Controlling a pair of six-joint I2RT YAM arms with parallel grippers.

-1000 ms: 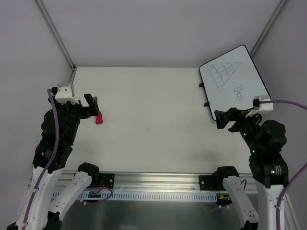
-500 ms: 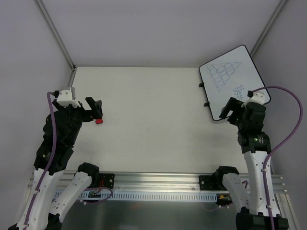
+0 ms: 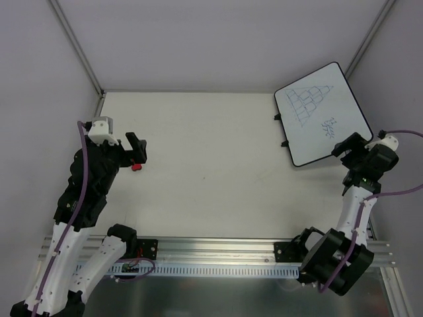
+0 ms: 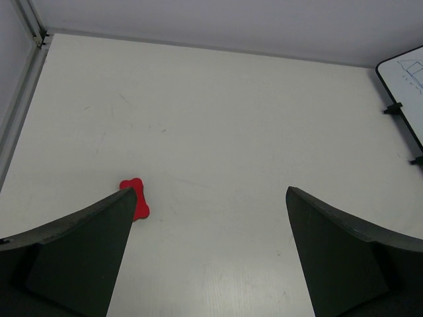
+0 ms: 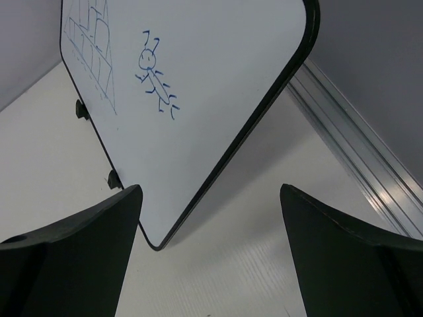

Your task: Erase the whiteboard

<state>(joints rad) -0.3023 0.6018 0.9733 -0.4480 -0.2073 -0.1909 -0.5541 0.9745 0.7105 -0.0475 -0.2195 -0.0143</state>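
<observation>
The whiteboard (image 3: 322, 112) leans tilted at the back right, with a blue brick pyramid and a small bug drawn on it; it fills the upper part of the right wrist view (image 5: 198, 79). Its two black clips (image 3: 280, 117) are on the left edge. My right gripper (image 3: 348, 146) is open and empty just by the board's near right corner (image 5: 155, 244). The small red bone-shaped eraser (image 3: 136, 166) lies on the table at the left, also in the left wrist view (image 4: 135, 198). My left gripper (image 3: 137, 148) is open and empty high above and in front of it.
The white table (image 3: 211, 165) is walled by grey panels with metal posts at the back corners. A metal rail (image 5: 357, 158) runs along the right edge beside the board. The arm bases sit on a rail (image 3: 218, 251) at the near edge.
My right arm has swung to the right and back, from in front of the board's near edge to its right corner. My left gripper has shifted slightly right and down above the eraser.
</observation>
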